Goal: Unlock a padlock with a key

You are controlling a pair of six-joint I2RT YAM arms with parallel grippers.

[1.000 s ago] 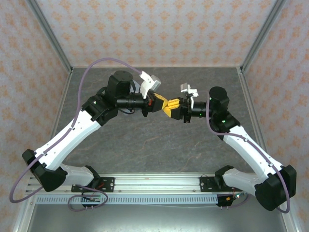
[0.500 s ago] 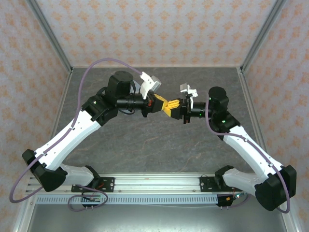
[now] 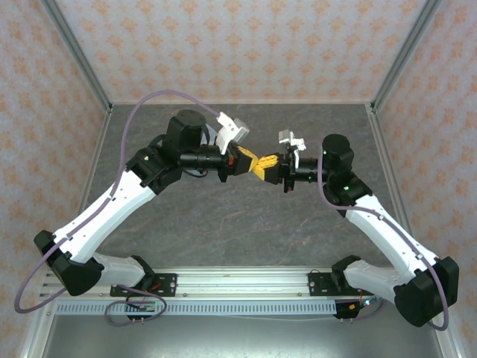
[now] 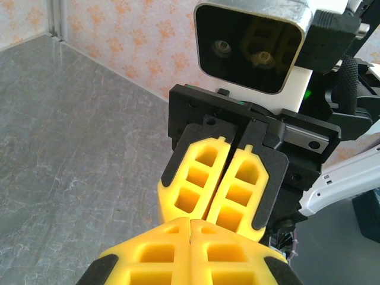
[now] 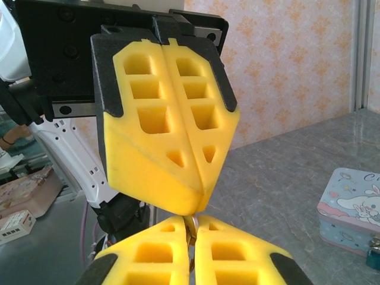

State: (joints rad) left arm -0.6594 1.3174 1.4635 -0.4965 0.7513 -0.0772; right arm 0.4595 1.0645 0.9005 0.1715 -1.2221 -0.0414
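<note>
Both grippers meet tip to tip in mid-air above the middle of the table. The key [image 5: 191,228], a thin silvery sliver, stands upright between the yellow fingertips of my right gripper [image 5: 191,221], which is shut on it. Its upper end runs into the seam of my left gripper [image 5: 193,208], whose fingers are also pressed together on it. In the left wrist view my left gripper [image 4: 190,221] touches the right gripper [image 4: 209,212] nose to nose, and the key is hidden there. The padlock [image 5: 374,256], dark teal, hangs on the front of the tin.
A pale blue cartoon-printed tin [image 5: 350,208] sits on the grey stone-pattern table [image 3: 246,224]. From above, the left gripper [image 3: 253,164] and right gripper [image 3: 270,165] join over the table's centre. Patterned walls close in the back and sides.
The right gripper's fingers have closed the last bit onto the key. Both arms stay almost where they were, tips together.
</note>
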